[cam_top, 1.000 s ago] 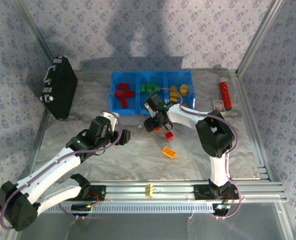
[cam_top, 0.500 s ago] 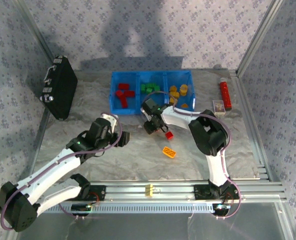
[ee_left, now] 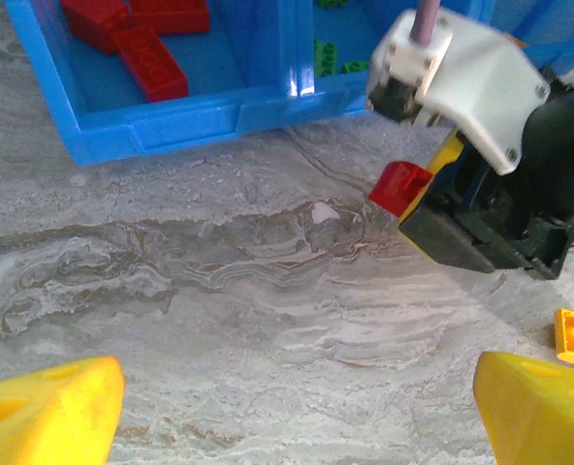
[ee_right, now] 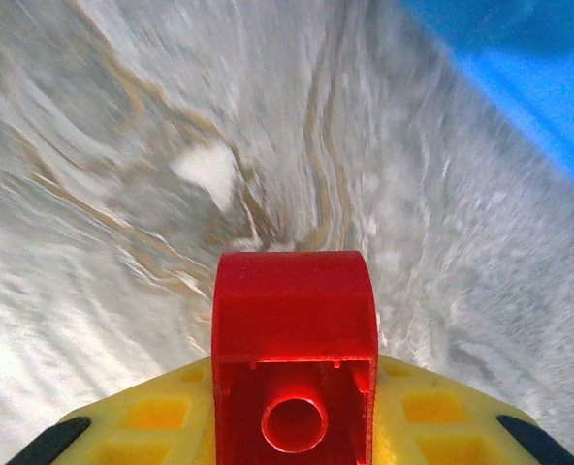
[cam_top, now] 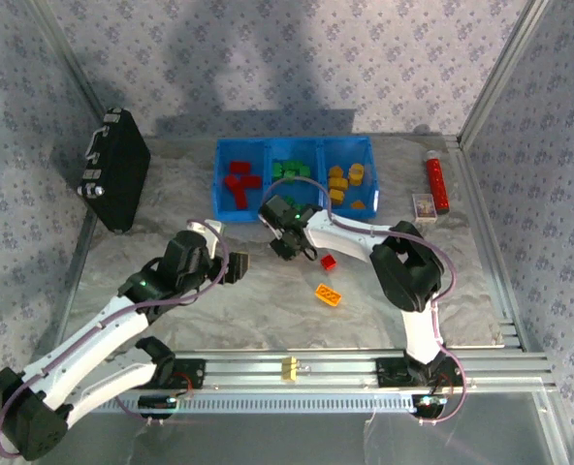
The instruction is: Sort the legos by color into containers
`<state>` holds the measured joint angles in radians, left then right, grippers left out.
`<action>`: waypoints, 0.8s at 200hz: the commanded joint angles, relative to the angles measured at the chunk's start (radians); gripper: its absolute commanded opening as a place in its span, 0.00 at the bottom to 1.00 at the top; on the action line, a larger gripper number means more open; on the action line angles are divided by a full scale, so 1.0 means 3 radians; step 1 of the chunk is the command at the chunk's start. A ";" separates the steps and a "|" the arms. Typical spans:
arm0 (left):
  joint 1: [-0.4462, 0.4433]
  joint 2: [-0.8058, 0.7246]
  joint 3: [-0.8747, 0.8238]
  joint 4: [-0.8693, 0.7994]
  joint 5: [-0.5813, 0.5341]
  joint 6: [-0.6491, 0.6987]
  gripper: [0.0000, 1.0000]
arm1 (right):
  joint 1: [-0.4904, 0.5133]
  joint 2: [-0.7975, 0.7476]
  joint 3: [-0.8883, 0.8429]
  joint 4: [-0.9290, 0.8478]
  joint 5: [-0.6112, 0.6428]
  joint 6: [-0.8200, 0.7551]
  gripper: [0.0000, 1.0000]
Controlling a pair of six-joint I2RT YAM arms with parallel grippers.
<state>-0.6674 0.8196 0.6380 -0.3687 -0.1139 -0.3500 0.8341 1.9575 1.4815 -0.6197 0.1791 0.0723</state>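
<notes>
1. Your right tool (ee_left: 425, 189) is clamped tight on a single red lego (ee_right: 294, 349). The brick sticks out past the yellow fingertips, with its hollow underside facing the wrist camera.
2. That held brick sits just off the near wall of the blue bin (cam_top: 294, 140), in front of the middle compartment, toward the desk's far edge. You cannot tell whether it touches the desk.
3. Your left tool (ee_left: 297, 407) stands spread wide with nothing between its fingers, high over bare desk on the left-edge side of the right tool.
4. Bin contents are red legos (cam_top: 239, 184) in the left compartment, green legos (cam_top: 289, 170) in the middle and yellow-orange legos (cam_top: 350, 182) in the right.
5. Loose on the desk are a second red brick (cam_top: 328, 262) and an orange brick (cam_top: 328, 294), both closer to the near edge than the right tool.
6. A black case (cam_top: 117, 179) is by the left edge and a red tube (cam_top: 435, 182) by the right edge.
</notes>
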 commanded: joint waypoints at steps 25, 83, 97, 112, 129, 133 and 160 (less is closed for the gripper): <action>0.0029 -0.0082 -0.0003 -0.0055 -0.0019 -0.0084 0.93 | -0.0035 0.0095 0.1005 -0.0273 -0.0114 -0.0207 0.31; -0.0125 0.0026 0.0164 -0.0151 0.0120 -0.0102 0.92 | -0.0251 0.1683 0.3825 -0.1392 -0.0311 -0.0233 0.67; -0.0196 0.0029 0.0187 -0.0177 0.0078 -0.0091 0.92 | -0.0224 0.1715 0.4046 -0.1543 -0.0370 -0.0236 0.81; -0.0239 0.0051 0.0179 -0.0157 0.0073 -0.0089 0.92 | -0.0211 0.1330 0.3414 -0.1151 -0.0311 -0.0210 0.82; -0.0273 0.0124 0.0166 -0.0104 0.0075 -0.0086 0.92 | -0.0225 0.0799 0.2491 -0.0600 -0.0306 -0.0185 0.84; -0.0279 0.0146 0.0166 -0.0093 0.0077 -0.0077 0.92 | -0.0235 0.0711 0.2346 -0.0539 -0.0306 -0.0174 0.84; -0.0367 0.0404 0.0259 -0.0039 0.0107 0.0016 0.92 | -0.0315 0.0189 0.1658 -0.0380 -0.0251 -0.0114 0.84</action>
<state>-0.7528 0.8879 0.6659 -0.3977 -0.0940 -0.3676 0.7597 2.2097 2.1017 -0.8310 0.0898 0.0147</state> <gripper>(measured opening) 0.926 0.845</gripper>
